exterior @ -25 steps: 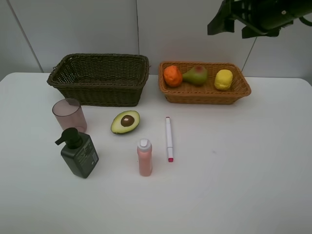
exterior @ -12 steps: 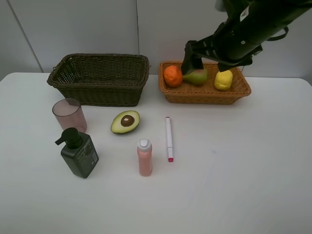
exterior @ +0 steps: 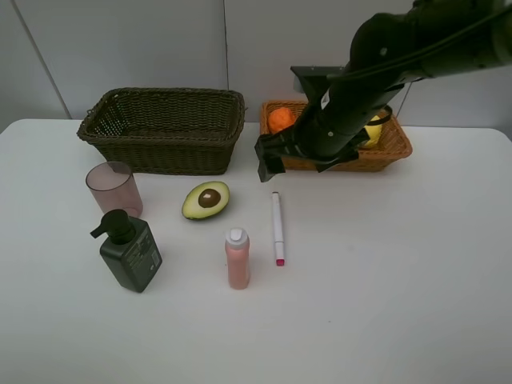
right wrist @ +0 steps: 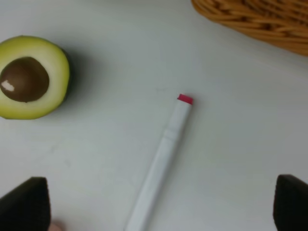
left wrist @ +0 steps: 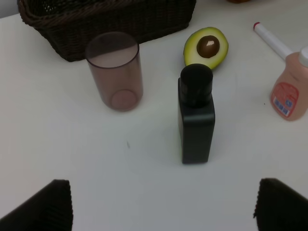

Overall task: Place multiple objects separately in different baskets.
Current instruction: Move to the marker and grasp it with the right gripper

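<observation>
Marker (exterior: 277, 228) lies mid-bench, with the avocado (exterior: 206, 200) just to its left. The right gripper (exterior: 270, 158) hangs over the marker's far end, jaws spread wide and empty. Probably a marker pick: square the jaws across the barrel, mid-length, clear of the avocado.

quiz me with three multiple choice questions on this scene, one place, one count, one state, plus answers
1. Where is the avocado half? A in the dark basket; B on the table between the pink cup and the white marker; C in the orange basket.
2. How many things sit on the table outside the baskets? A three; B seven; C five.
3. How is the right tool? A open, holding nothing; B shut on the marker; C shut on an orange.

1 B, it lies on bare tabletop. 2 C: cup, pump bottle, avocado half, pink bottle, marker. 3 A, its fingers stand wide apart over the marker.
</observation>
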`<state>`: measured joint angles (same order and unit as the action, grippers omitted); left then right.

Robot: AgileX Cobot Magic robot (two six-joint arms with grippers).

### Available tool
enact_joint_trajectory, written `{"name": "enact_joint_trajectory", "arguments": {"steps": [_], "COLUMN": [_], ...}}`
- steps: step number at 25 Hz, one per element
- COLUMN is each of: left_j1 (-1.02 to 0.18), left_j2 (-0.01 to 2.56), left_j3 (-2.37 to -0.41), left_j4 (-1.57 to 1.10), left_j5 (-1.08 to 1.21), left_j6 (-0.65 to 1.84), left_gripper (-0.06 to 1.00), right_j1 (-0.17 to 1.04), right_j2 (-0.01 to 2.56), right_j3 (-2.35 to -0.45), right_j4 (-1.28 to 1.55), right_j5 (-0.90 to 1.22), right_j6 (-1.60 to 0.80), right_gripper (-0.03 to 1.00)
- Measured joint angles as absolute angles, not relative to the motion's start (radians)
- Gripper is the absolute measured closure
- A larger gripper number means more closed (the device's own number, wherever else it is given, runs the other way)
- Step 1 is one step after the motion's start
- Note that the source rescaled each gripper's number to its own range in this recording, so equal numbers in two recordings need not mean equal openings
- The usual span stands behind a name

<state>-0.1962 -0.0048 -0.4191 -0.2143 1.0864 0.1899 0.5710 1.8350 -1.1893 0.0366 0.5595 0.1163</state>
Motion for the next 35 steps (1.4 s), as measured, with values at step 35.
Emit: {"name": "enact_joint_trajectory", "arguments": {"steps": [35], "left_j1": [-0.196], "left_j2": [-0.005], "left_j3": [-0.419], "left_j4": [-0.214], "left_j5": [1.086], "left_j6": [0.190], "left_gripper": [-0.06], "right_j1": [0.572], "right_j2": [2.071], "right_j3": [-1.192], "right_j4": [0.050], "right_j5": [0.496], "right_j6": [0.119], "right_gripper": [0.00]}}
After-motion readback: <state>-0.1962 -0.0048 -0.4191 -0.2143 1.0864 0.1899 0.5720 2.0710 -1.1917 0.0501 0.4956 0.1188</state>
